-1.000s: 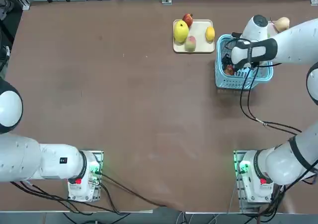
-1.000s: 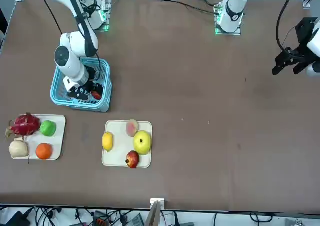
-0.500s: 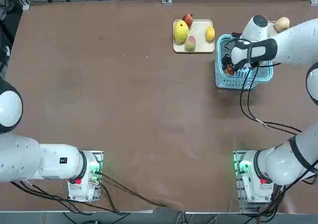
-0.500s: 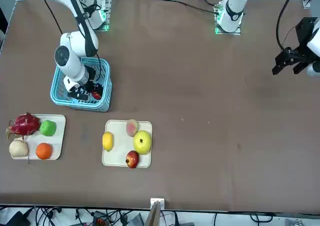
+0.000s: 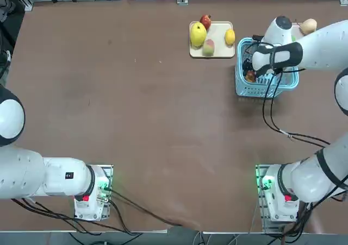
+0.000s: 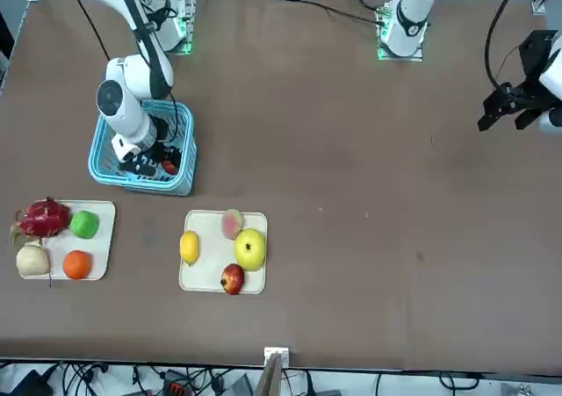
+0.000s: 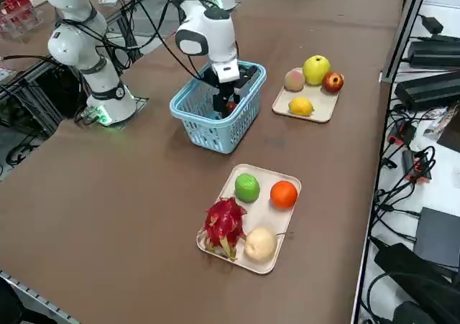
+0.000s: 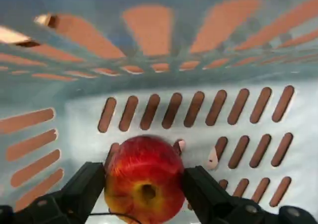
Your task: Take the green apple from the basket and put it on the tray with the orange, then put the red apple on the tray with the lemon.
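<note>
Top view: the right gripper (image 5: pixel 249 72) is down inside the basket (image 5: pixel 283 85) at the upper right of the frame, and against a second ago it has barely shifted, only settling a touch lower over the red spot at the basket's left wall. The tray (image 5: pixel 217 45) with the lemon (image 5: pixel 230 36) waits just left of the basket.

Front view: at the upper left, the arm reaches into the basket and the red apple (image 6: pixel 168 165) peeks out beside the fingers, in the same spot as half a second ago. Below it, at the lower left, the green apple (image 6: pixel 84 224) already sits on the tray with the orange (image 6: pixel 77 264), so the first half of the job looks done.

Right side view: the gripper is buried in the basket at upper centre, the red apple just a glimpse between the fingers.

Right wrist view: here's the payoff. The red apple fills the lower middle of the frame, resting on the basket floor with one finger (image 8: pixel 82 191) on each side of it. The jaws stand wide, flanking the fruit and not yet clamped on it. My read: closing comes next, then the carry to the lemon's tray.
</note>
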You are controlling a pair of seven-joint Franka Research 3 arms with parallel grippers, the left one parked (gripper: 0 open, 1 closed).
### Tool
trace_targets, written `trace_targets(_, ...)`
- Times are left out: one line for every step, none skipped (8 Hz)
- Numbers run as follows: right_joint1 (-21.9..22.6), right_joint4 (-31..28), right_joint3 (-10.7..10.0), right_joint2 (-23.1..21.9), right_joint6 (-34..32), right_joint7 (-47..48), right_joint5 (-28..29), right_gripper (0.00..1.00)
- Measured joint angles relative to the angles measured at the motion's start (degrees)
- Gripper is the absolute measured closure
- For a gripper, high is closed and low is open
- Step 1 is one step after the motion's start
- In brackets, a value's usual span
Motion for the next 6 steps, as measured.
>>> trace_targets(0.64, 0.16, 0.01, 0.0, -0.15, 0.0, -0.02, 0.0)
trace_targets(0.93, 0.36, 0.0, -0.03, -0.68, -0.04, -0.61, 0.0)
trace_targets(0.96, 0.67, 0.0, -0.09, -1.5, -0.04, -1.3, 0.0)
trace_targets(0.98, 0.76, 0.0, -0.09, -1.89, -0.04, -1.42, 0.0)
trace_targets(0.98, 0.76, -0.01, -0.03, -2.02, -0.03, -1.42, 0.0)
trace_targets(0.98, 0.75, -0.04, 0.04, -2.09, -0.03, -1.42, 0.0)
